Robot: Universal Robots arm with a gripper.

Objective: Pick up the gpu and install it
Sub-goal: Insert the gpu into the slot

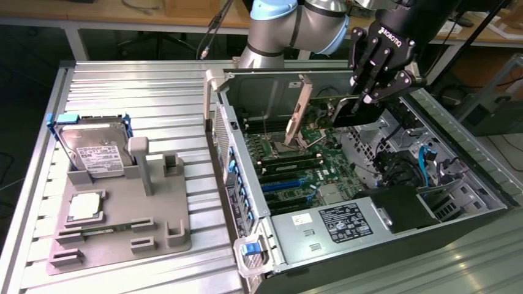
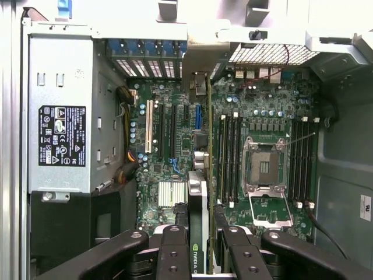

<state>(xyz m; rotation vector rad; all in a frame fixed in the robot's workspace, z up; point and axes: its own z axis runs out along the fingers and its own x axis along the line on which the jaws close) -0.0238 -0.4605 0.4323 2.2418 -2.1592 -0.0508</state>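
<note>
This is looking like a robotics lab or test workshop. A robot arm (image 1: 294, 27) is reaching from above over a slatted aluminium table (image 1: 122, 86), where an open computer tower (image 1: 470, 177) is lying on its side with its motherboard (image 2: 175, 151) showing, and the gripper (image 2: 201, 236) is clamping the gpu (image 2: 197, 198) above that board. Beside the tower a grey moulded fixture (image 1: 163, 202) is holding a hard drive (image 1: 97, 153) standing in its slots, like parts laid out on an assembly bench. Behind, pale wooden workbenches (image 1: 122, 15) are running along the far side, with a cable (image 1: 214, 27) hanging down in front of them.
</note>
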